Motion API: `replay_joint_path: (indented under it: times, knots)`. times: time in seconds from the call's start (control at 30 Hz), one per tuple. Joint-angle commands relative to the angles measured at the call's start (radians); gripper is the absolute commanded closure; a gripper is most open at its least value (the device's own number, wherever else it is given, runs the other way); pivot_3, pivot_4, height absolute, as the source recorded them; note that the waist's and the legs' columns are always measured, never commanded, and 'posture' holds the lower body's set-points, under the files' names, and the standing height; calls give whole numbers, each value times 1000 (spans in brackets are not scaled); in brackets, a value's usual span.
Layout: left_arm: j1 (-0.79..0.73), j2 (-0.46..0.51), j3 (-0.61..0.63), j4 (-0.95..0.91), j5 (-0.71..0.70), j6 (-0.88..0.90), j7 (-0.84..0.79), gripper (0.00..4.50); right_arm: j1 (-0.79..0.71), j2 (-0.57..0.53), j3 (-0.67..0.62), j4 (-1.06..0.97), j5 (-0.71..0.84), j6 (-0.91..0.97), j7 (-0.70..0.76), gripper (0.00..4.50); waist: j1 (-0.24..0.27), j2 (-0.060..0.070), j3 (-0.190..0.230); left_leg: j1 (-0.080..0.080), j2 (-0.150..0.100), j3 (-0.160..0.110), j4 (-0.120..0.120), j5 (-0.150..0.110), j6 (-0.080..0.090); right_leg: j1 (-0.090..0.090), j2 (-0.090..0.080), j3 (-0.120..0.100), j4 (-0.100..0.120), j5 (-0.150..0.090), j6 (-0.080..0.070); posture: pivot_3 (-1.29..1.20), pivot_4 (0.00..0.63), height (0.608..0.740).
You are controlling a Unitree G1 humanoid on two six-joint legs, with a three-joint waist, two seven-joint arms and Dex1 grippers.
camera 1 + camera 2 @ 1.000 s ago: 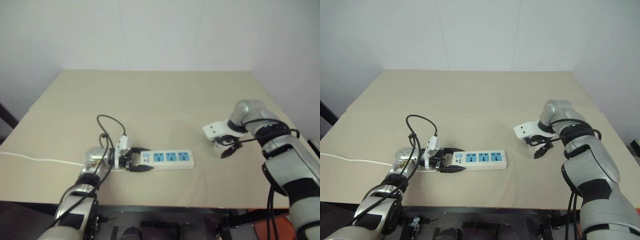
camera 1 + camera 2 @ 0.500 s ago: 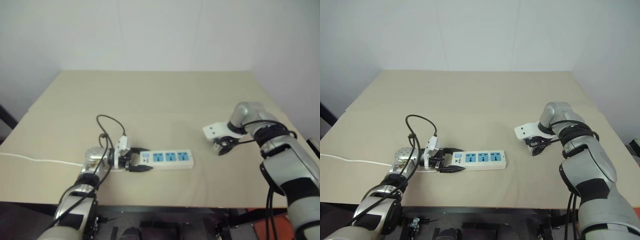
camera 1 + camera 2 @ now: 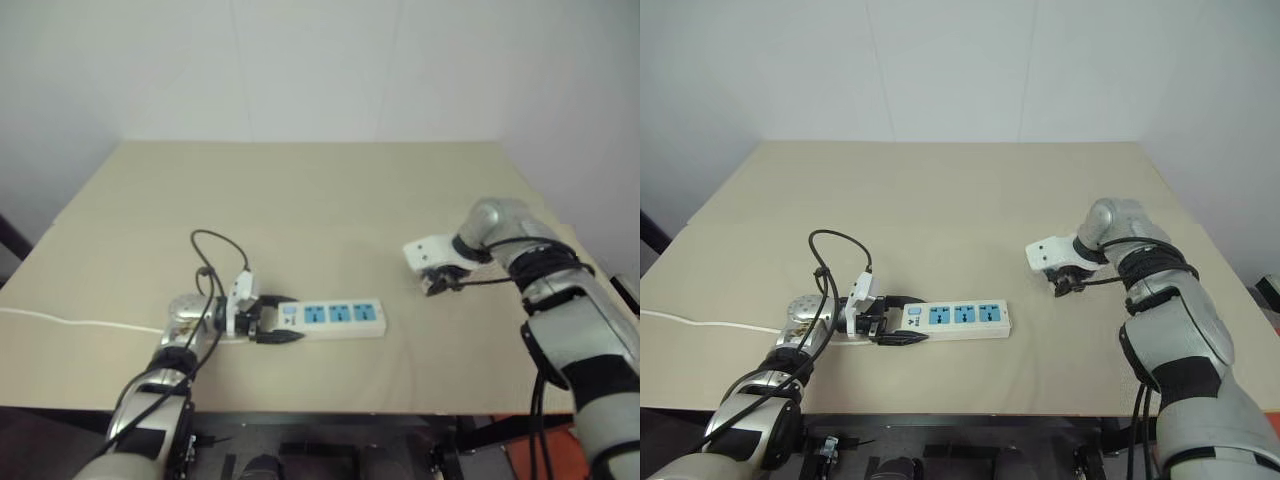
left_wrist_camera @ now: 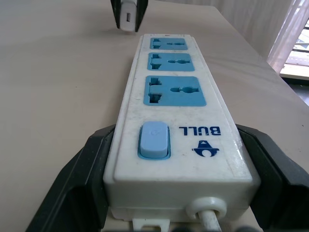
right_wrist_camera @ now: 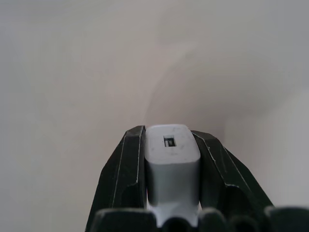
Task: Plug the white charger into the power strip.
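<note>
Now clamped, right claw [image 5: 171, 154] grips the white charger [image 5: 172, 169]; left claw [image 3: 892, 319] straddles the power strip [image 3: 955, 319].

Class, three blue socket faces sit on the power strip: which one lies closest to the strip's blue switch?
The socket face at the power strip's cord end, directly beside the switch; the other two lie farther along.

The power strip [image 3: 945, 320], a long white bar, is seen lying flat on the tan surface in the lower left-centre of the right eye view, its length running left to right. Three blue socket faces are set in a row along its top, with a pale blue switch at its left end, where a thin white cord emerges. The white charger [image 5: 172, 164], a small rounded block with a slot in its end face, is seen clamped between two black fingers, well apart from the strip.
</note>
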State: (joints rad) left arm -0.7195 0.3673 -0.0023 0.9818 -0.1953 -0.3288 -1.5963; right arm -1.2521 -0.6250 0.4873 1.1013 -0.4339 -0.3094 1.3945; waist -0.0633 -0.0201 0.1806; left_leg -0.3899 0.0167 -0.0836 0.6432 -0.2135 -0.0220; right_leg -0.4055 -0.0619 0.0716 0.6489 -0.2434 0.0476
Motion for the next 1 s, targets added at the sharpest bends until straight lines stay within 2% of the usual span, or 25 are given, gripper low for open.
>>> replay_joint_path:
  times: [0.03, 0.2, 0.37, 0.53, 0.67, 1.0]
  knots:
    - [8, 1, -24, -11, 19, -7, -6, 1208, 26, -6, -218, -154, 245, 150, 33, 3346, 1, 0, 0, 0, 0, 0, 0, 0, 0, 0, 0, 0, 0, 0, 0, 0, 150, 740]
    - [4, 3, -33, -10, 19, -3, -17, 1208, 171, 35, -423, -436, 510, 418, 24, 3346, 5, 0, 0, 0, 0, -1, 0, 0, 0, 1, 0, -1, 0, 0, 0, 0, 150, 740]
    - [0, 4, -42, -8, 20, -9, -18, 1208, 357, 186, -538, -713, 767, 679, -65, 3346, 3, 0, 0, 0, 0, -1, 0, 0, 0, 1, 0, 0, 1, 0, 0, 0, 150, 740]
    - [-7, 2, -55, 7, 26, -27, -18, 1208, 471, 342, -520, -785, 846, 633, -102, 3346, 4, 0, 0, 0, 0, -1, 0, 0, 0, 1, 0, -1, 1, 0, 0, 0, 150, 740]
    - [-13, 0, -63, 17, 27, -33, -18, 1208, 478, 416, -472, -708, 824, 587, -108, 3346, 8, 0, 0, 0, 0, -1, 1, 0, 0, 1, 0, -1, 0, 0, 0, 0, 150, 740]
    - [-9, -2, -58, 15, 17, -27, -18, 1208, 490, 435, -432, -561, 803, 483, -39, 3346, 11, 0, 0, 0, 0, -1, 1, 0, 0, 1, 0, -1, 0, 0, 0, 0, 150, 740]
